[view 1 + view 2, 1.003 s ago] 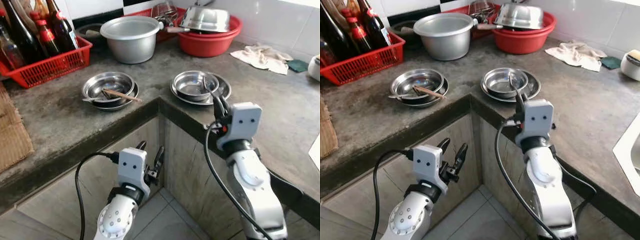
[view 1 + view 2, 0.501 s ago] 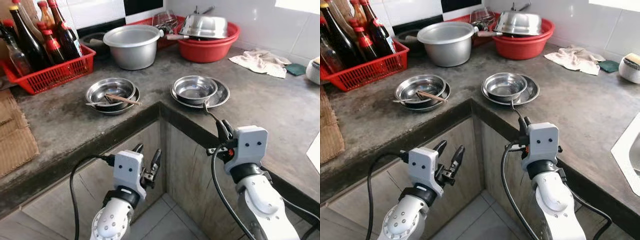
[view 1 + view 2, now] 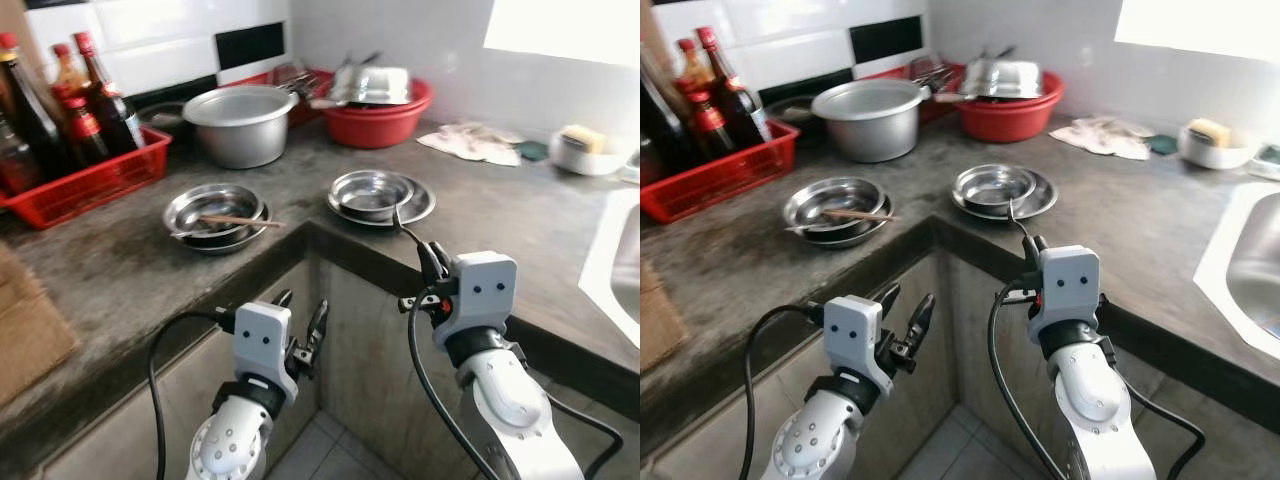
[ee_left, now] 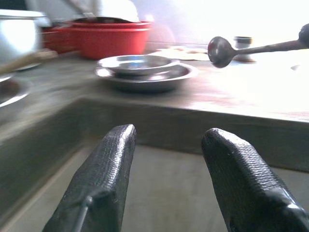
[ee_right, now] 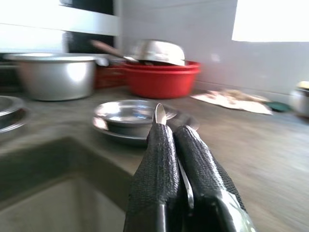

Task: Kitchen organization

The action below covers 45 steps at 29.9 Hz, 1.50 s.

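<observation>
Grey stone counter (image 3: 520, 215) is bending around a corner, rough and dull, with white tiles shining on the wall behind it. On one side of the corner a round shiny metal bowl (image 3: 372, 189) is sitting on a flat metal plate (image 3: 421, 207). On the other side more shiny bowls (image 3: 214, 211) are stacked, with brown chopsticks (image 3: 238, 221) lying across them. Behind them a big round silver pot (image 3: 240, 122) is standing, and next to it a smooth red plastic basin (image 3: 380, 118) is holding an upside-down metal bowl. A red plastic basket (image 3: 95, 178) with little holes is holding dark glass bottles (image 3: 95, 105). A crumpled white cloth (image 3: 467, 143) is lying near the wall, and a white sink (image 3: 1245, 268) is sitting at the far right.

The right gripper (image 3: 433, 270) is reaching up in front of the counter edge, just below the bowl and plate. Its two bumpy black fingers (image 5: 161, 159) are pressing tight together on the thin handle of a metal spoon (image 3: 402, 221). The spoon is sticking up and forward from the fingertips, its little round end in the air just beside the plate.

The left gripper (image 3: 302, 323) is hanging lower, in front of the cupboard under the counter corner. Its fingers (image 4: 104, 169) are spread wide apart, and they are holding nothing. Black cables are looping from both silver arms.
</observation>
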Tool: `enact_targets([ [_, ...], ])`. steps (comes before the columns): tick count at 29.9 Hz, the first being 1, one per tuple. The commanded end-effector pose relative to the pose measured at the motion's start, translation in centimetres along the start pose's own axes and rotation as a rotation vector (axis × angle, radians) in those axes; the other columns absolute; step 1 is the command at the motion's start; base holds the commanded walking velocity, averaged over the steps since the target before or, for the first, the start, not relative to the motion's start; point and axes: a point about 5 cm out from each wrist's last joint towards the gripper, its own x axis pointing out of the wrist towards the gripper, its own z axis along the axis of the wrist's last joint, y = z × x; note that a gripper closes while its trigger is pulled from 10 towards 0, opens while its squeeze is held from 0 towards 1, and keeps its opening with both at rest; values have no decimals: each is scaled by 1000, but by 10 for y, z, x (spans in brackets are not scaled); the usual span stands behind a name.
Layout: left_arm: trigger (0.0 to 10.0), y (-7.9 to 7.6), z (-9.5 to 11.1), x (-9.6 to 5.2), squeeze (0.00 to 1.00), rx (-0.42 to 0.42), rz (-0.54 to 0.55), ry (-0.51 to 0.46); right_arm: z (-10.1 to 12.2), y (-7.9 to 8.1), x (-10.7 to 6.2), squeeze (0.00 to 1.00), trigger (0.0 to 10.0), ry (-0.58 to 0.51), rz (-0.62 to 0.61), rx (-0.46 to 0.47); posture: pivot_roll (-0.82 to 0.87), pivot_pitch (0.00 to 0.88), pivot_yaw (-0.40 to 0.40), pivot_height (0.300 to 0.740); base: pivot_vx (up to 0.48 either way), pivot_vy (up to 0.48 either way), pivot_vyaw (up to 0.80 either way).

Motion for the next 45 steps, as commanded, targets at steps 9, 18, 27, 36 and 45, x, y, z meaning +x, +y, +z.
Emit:
enact_targets([
  [9, 10000, -4, -3, 5, 0, -5, -31, 9, -2, -1, 2, 0, 0, 18, -29, -10, 61, 20, 10, 740, 0, 267, -800],
  [18, 10000, -5, -5, 5, 0, -12, -51, 22, -2, 2, 3, 0, 0, 20, -33, -9, 61, 27, 17, 740, 0, 33, -800],
  [27, 10000, -5, -6, 5, 0, 6, -64, 26, 0, 2, 3, 0, 0, 11, -42, -21, 60, 32, 26, 740, 0, 247, -800],
  [36, 10000, -8, -5, 4, 0, 51, -93, 17, 0, -1, 6, 0, 10000, 17, -62, -53, 63, 40, 26, 740, 130, -161, -89],
  [45, 10000, -8, -4, 4, 0, 51, -99, 7, -1, -3, 6, 0, 10000, 25, -72, -59, 65, 42, 26, 740, 33, -60, 0],
])
